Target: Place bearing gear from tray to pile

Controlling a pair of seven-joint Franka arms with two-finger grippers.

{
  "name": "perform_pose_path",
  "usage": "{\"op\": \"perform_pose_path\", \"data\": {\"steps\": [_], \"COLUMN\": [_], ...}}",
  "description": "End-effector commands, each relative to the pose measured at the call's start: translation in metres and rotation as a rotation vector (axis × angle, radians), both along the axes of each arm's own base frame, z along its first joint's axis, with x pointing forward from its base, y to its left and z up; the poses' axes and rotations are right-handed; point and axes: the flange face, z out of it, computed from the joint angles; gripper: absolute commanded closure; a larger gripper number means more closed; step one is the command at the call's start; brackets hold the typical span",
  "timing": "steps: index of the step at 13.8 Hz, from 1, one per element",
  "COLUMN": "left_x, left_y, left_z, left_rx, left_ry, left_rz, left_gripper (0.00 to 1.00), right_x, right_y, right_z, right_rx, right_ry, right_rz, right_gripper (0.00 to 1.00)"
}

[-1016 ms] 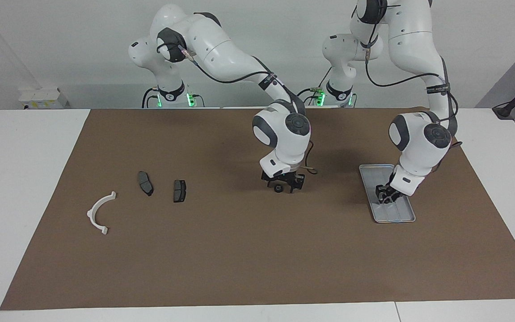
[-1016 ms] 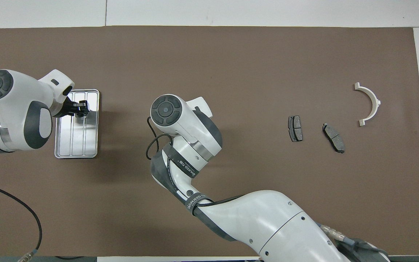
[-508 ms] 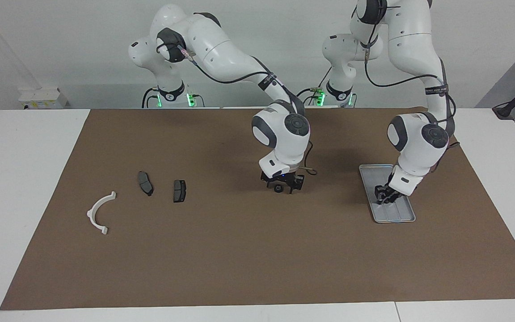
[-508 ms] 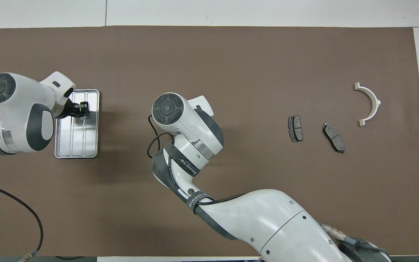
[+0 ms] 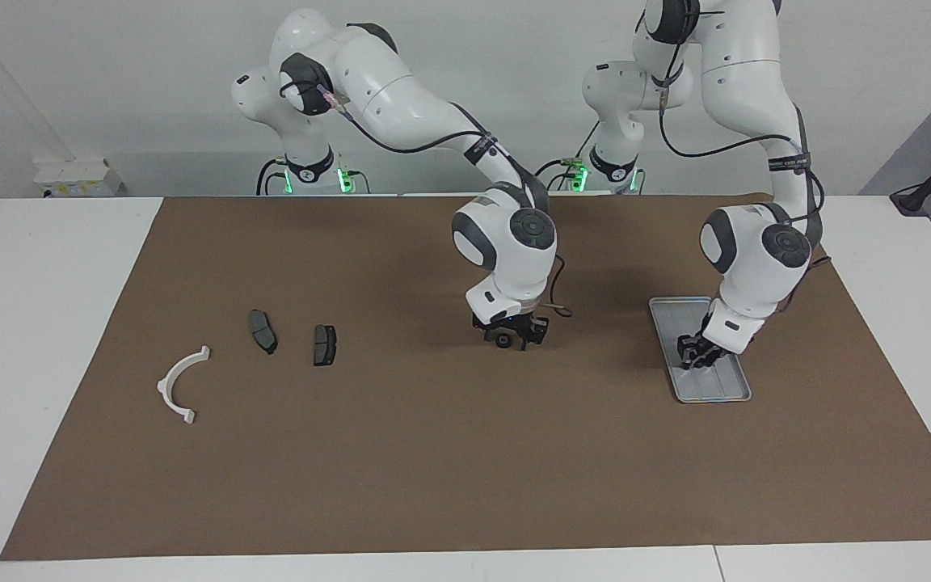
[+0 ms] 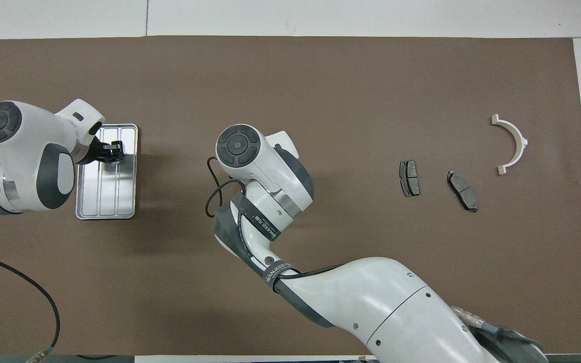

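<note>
My right gripper (image 5: 506,340) hangs low over mid-tabletop, its fingers around the small dark round bearing gear (image 5: 503,341), ready to carry it to the pile: a white plastic arc (image 5: 181,385) and two dark grey brake pads (image 5: 263,331). My left gripper (image 5: 693,356) waits in the ridged silver metal tray (image 5: 716,391); I can't tell its fingers' state.

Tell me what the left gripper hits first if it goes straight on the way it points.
The tray: the left gripper points steeply down over its ridged floor, with nothing visible in between. I cannot tell whether it already touches.
</note>
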Motion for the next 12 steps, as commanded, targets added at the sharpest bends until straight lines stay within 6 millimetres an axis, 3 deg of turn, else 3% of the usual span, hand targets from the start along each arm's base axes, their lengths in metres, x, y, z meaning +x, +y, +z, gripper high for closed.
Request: {"op": "perform_pose_path", "data": {"steps": [1,4,8,12], "left_x": [-0.0029,-0.0029,-0.0029,-0.0026], "left_y": [0.0020,0.0011,0.0020,0.0011], "left_z": [-0.0055,-0.0055,-0.0055,-0.0052], "left_rx": [0.004,0.003,0.004,0.003], "left_ry": [-0.011,-0.011,-0.011,-0.014], "left_rz": [-0.005,-0.006,-0.005,-0.004], "left_gripper": [0.53,0.53,0.54,0.54], "right_x": [0.0012,-0.0051,-0.0065,-0.0052], "right_y": [0.0003,0.0048,0.0043,0.0034], "right_z": [-0.0007,-0.0024,-0.0050,-0.0076], "right_rx": [0.015,0.011,0.009,0.008], "right_ry": [0.008,0.022,0.028,0.016], "right_rz": [0.001,0.009,0.018,0.052], "right_gripper": [0.25,0.26,0.35,0.61]}}
